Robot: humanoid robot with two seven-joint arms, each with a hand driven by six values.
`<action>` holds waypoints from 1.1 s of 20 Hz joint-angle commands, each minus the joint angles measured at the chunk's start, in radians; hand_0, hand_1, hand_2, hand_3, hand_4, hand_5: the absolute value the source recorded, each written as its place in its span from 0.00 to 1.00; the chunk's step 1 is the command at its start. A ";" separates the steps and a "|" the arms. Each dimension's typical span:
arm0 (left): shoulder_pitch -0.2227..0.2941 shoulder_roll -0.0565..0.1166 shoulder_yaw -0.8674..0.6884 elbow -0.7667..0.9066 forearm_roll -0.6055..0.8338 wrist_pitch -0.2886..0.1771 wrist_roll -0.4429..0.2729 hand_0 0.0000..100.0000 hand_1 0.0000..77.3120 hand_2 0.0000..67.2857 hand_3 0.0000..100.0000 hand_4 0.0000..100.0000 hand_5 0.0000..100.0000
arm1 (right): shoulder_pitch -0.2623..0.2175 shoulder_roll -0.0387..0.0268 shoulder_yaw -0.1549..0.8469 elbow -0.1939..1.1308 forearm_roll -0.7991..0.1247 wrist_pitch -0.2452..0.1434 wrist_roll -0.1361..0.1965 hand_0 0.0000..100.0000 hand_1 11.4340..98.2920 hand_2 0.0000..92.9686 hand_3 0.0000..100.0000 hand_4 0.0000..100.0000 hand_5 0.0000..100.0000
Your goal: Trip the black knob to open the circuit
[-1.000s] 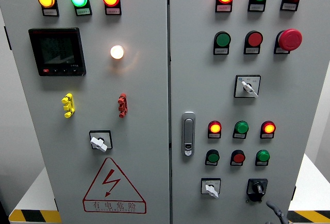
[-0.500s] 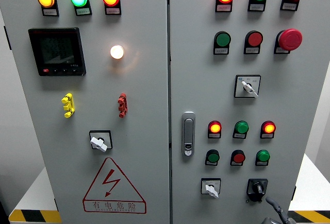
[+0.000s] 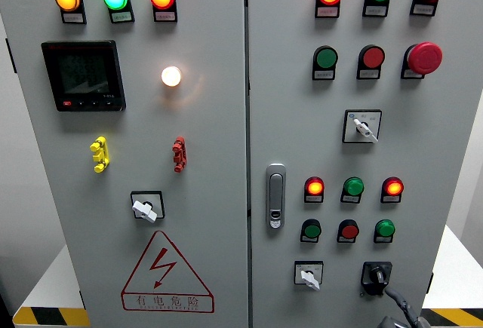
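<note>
Black knob point(image 3: 376, 275) low on the right cabinet door point(image 3: 445, 139), right of a white selector switch point(image 3: 309, 276), below three unlit buttons; right hand point(image 3: 398, 311) at the bottom edge, one finger point(image 3: 393, 295) up beside the knob, grip impossible to tell.

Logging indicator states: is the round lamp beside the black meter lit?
Lit: the round lamp glows white, casting glare on the panel.
</note>
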 commanded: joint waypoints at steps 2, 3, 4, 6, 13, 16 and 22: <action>0.001 -0.001 0.000 0.000 0.000 0.000 0.000 0.00 0.04 0.19 0.21 0.07 0.01 | 0.000 0.0000 -0.005 0.000 0.000 0.001 -0.003 1.00 0.79 0.00 0.86 0.93 1.00; 0.001 0.000 0.000 0.000 0.000 0.000 0.000 0.00 0.04 0.19 0.21 0.07 0.01 | 0.000 0.0000 -0.005 -0.002 0.000 0.005 -0.003 1.00 0.79 0.00 0.86 0.93 1.00; 0.001 0.000 0.000 0.000 0.000 0.000 0.000 0.00 0.04 0.19 0.21 0.07 0.01 | 0.001 0.0000 -0.005 -0.003 0.002 0.006 -0.003 1.00 0.79 0.00 0.86 0.93 1.00; 0.001 -0.001 0.000 0.000 0.000 0.000 0.000 0.00 0.04 0.19 0.21 0.07 0.01 | 0.003 0.0000 -0.007 -0.006 0.002 0.008 -0.003 1.00 0.79 0.00 0.86 0.94 1.00; 0.000 0.000 0.000 0.000 0.000 0.000 0.000 0.00 0.04 0.19 0.21 0.07 0.01 | 0.016 0.0000 -0.022 -0.016 0.003 0.012 -0.003 1.00 0.78 0.00 0.86 0.94 1.00; 0.001 -0.001 0.000 0.000 0.000 0.000 0.000 0.00 0.04 0.19 0.21 0.07 0.01 | 0.032 0.0000 -0.030 -0.031 0.011 0.014 -0.003 1.00 0.77 0.00 0.87 0.94 1.00; 0.000 -0.001 0.000 0.000 0.000 0.000 0.000 0.00 0.04 0.19 0.21 0.07 0.01 | 0.033 0.0000 -0.036 -0.029 0.035 0.012 -0.019 1.00 0.75 0.00 0.87 0.95 1.00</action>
